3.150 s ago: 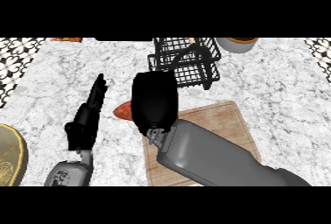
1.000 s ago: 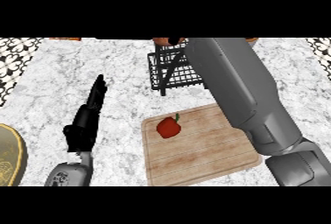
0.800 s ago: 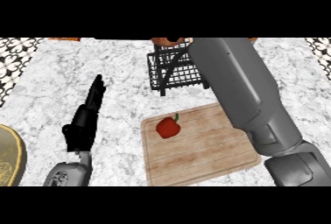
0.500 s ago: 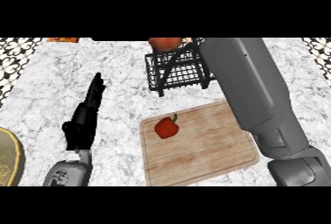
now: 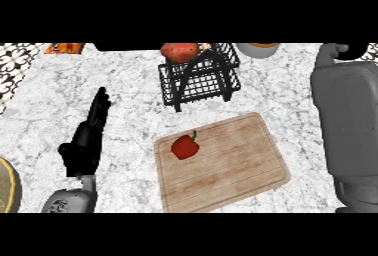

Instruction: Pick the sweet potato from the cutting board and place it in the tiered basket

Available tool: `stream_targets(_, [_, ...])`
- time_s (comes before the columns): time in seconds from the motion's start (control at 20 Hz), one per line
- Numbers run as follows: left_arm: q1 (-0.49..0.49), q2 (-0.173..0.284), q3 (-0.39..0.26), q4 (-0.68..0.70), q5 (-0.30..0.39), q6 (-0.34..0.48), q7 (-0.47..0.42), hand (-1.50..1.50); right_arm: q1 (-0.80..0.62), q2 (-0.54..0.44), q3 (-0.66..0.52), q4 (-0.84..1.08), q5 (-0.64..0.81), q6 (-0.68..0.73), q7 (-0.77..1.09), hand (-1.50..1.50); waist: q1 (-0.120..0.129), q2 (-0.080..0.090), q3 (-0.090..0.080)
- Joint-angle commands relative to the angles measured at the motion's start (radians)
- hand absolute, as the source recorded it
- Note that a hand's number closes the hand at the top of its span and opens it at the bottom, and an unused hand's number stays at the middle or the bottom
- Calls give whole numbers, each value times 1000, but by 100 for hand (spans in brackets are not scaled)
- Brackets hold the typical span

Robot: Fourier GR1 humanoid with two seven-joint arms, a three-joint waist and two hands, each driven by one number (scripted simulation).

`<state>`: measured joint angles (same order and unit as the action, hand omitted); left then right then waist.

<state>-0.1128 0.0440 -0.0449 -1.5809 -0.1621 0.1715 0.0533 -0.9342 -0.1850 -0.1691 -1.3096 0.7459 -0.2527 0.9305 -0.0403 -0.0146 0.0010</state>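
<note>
One sweet potato point(image 5: 180, 51) in one tiered basket point(image 5: 199, 80), one cutting board point(image 5: 221, 162)

The sweet potato point(image 5: 180, 51) now sits atop the tiered basket point(image 5: 201, 80), and the right forearm point(image 5: 347, 125) has swung rightward.

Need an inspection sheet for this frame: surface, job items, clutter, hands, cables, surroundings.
Surface: marble counter.
Job's things: sweet potato sits in the top of the black tiered basket; cutting board lies in front of the basket.
Clutter: red pepper on the board; bowl and orange item at the far edge; yellow plate at the left edge.
Hands: left hand open, fingers straight, resting; right hand partly in view at the top right edge, beyond its forearm.
Cables: nothing seen.
Surroundings: patterned strip left.
</note>
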Motion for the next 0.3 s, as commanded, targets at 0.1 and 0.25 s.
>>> stream_targets(0.1, [40, 4, 0, -18, 6, -7, 1, 0, 321, -83, -78, -406, -177, 145, -18, -150, -23, -5, 1])
stream_targets(0.25, [22, 9, 19, -11, 6, 2, -5, 0, 522, -88, -126, -586, -273, 181, -73, -150, -23, -1, 1])
